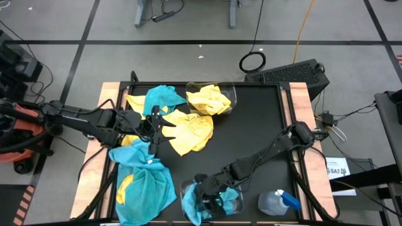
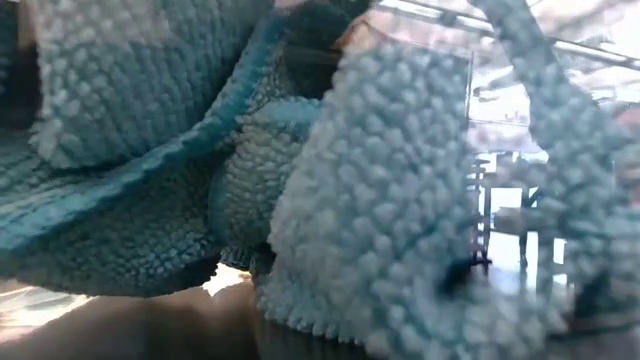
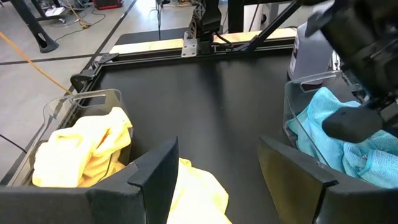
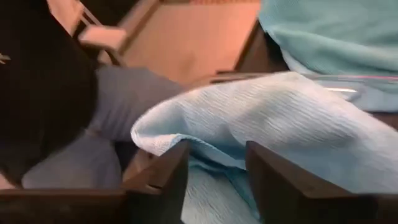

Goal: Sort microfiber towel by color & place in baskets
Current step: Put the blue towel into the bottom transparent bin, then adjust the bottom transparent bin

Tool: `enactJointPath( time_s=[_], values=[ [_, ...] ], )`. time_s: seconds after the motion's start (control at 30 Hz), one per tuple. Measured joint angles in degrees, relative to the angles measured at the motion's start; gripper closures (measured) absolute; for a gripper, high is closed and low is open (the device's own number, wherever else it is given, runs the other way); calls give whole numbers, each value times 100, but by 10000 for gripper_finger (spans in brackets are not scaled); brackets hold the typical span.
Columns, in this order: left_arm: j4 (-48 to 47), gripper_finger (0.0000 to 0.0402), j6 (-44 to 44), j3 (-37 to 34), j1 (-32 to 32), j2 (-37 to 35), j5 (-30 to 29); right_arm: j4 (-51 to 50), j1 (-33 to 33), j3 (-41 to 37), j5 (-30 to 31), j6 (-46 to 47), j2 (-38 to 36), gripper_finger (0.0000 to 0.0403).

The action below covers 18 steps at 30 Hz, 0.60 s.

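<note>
Two baskets split the colours: the yellow one [image 1: 212, 99] stands well ahead of the left pincer [image 1: 155, 123], already holding a yellow cloth, while the blue one [image 1: 188, 191] sits directly under the right pincer [image 1: 212, 199], which reaches down into it. Beside the left pincer, toward the near table edge, lies the largest unsorted heap, a turquoise towel pile [image 1: 143, 182] with some yellow showing inside it. Just ahead of that pincer's tips spreads a loose yellow towel [image 1: 188, 130], and to its far side lies another turquoise towel [image 1: 162, 98] over yellow cloth. The left pincer's fingers stand apart with nothing between them, apparently poised over the yellow towel as the next pick. In the right wrist view, the right pincer's fingers [image 4: 163, 174] are parted with a turquoise cloth [image 4: 273, 118] lying slack across them, which looks like a release into the blue basket rather than a hold. A spray bottle [image 1: 276, 202] stands just beside the blue basket, outside the sorting.
</note>
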Motion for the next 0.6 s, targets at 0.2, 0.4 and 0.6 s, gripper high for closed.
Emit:
enactJointPath(
  time_s=[0.2, 0.4, 0.6],
  values=[
    [0, 175, 4, -1, 0, 0, 0, -2211, 79, 877, 838, -464, -9, 221],
    [-14, 175, 20, 0, 0, 0, 0, -4433, 142, 1206, 2147, -316, -21, 220],
    [-20, 175, 24, -2, 0, 0, 0, -5418, 144, 1202, 2408, 148, -35, 220]
  ],
)
